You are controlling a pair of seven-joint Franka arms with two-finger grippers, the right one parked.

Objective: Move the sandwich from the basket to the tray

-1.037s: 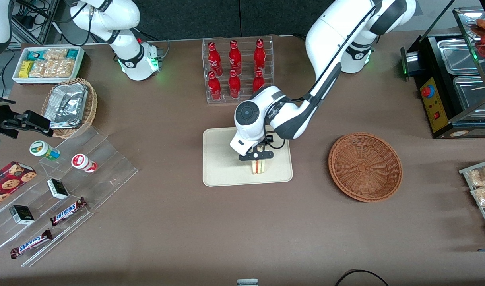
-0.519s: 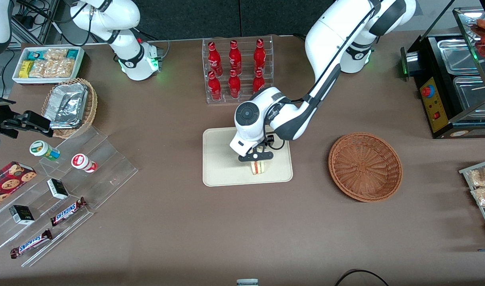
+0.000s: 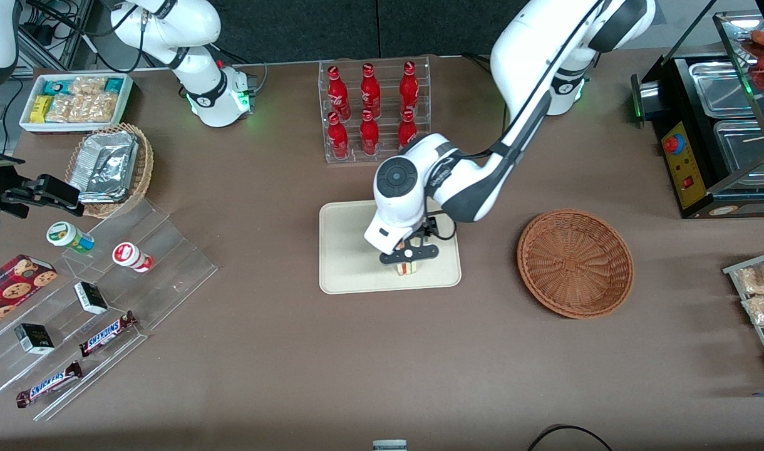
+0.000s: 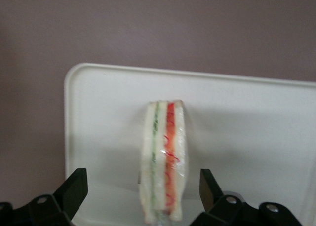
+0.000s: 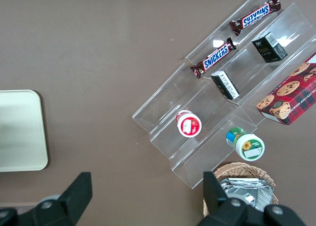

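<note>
wrist view: sandwich [image 4: 163, 159] stands on edge between open fingers [image 4: 74, 189].

From the front my wrist and gripper [image 3: 409, 254] cover most of the sandwich [image 3: 407, 269]; only its near end shows. In my wrist view the sandwich's [image 4: 164, 159] near end and the tray [image 4: 98, 137] run off frame, finger bases partly cropped.
</note>
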